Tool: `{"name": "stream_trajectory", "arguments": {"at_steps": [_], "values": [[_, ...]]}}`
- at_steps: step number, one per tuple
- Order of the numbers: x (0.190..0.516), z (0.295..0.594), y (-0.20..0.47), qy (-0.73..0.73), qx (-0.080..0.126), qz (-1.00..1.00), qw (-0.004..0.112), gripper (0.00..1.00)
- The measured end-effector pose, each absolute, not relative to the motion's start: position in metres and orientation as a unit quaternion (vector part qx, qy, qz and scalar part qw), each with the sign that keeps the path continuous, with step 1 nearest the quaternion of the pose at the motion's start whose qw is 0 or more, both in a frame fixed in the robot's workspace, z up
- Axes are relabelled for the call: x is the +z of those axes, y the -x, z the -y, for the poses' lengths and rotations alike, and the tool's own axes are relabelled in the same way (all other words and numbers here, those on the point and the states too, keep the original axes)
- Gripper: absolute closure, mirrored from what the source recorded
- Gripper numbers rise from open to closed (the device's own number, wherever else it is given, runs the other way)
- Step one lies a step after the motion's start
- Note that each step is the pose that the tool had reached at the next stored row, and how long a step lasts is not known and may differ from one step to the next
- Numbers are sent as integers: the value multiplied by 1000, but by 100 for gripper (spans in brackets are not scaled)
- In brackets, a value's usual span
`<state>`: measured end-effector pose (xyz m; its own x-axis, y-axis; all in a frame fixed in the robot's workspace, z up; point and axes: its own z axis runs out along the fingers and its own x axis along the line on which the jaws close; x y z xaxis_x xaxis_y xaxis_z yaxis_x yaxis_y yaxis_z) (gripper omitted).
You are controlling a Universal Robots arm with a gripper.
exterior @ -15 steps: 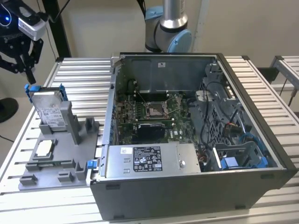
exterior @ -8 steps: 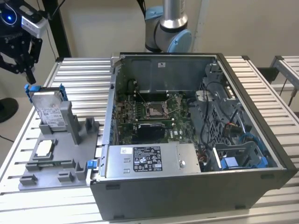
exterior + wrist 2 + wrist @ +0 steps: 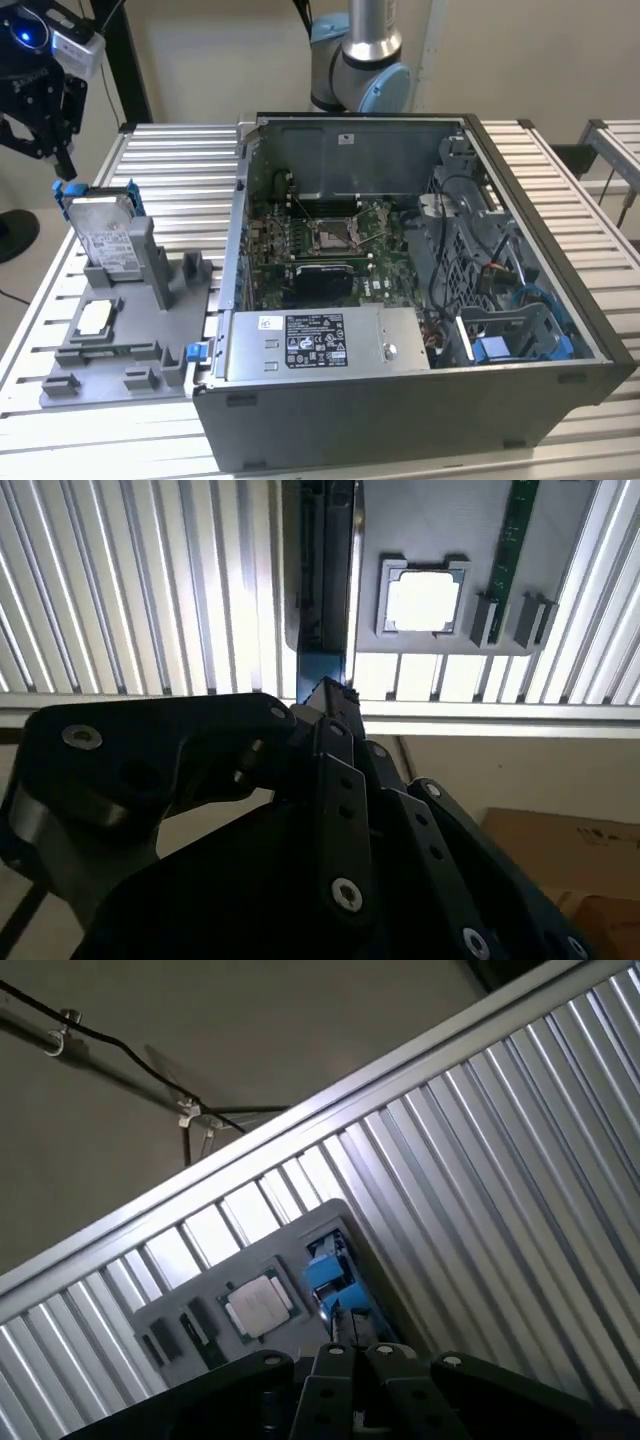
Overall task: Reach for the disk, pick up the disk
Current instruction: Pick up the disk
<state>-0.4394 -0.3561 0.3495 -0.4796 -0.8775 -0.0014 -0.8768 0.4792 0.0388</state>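
Observation:
The disk (image 3: 103, 237) stands upright in a slot of the grey holder (image 3: 150, 330) at the exterior view's left. It is silver-grey with a white label and blue rails. My gripper (image 3: 63, 170) hangs right at its top corner, fingertips meeting the blue rail. The second wrist view shows the disk (image 3: 320, 580) edge-on, and the gripper (image 3: 330, 692) there has its black fingers drawn together on the disk's end. In the first wrist view the gripper (image 3: 345, 1328) sits at the disk's blue rail (image 3: 328, 1275).
A small square silver chip (image 3: 93, 318) lies in the holder in front of the disk, also seen as the chip (image 3: 424, 600) and the chip (image 3: 258, 1307). An open computer case (image 3: 400, 290) stands close beside the holder. The ribbed metal table (image 3: 175, 165) ends just behind the gripper.

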Motion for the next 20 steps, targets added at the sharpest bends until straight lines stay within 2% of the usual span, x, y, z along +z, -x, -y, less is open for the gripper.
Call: {"name": "stream_trajectory", "arguments": {"at_steps": [20], "values": [[349,356,436,-647,-15,762,12,100]]}}
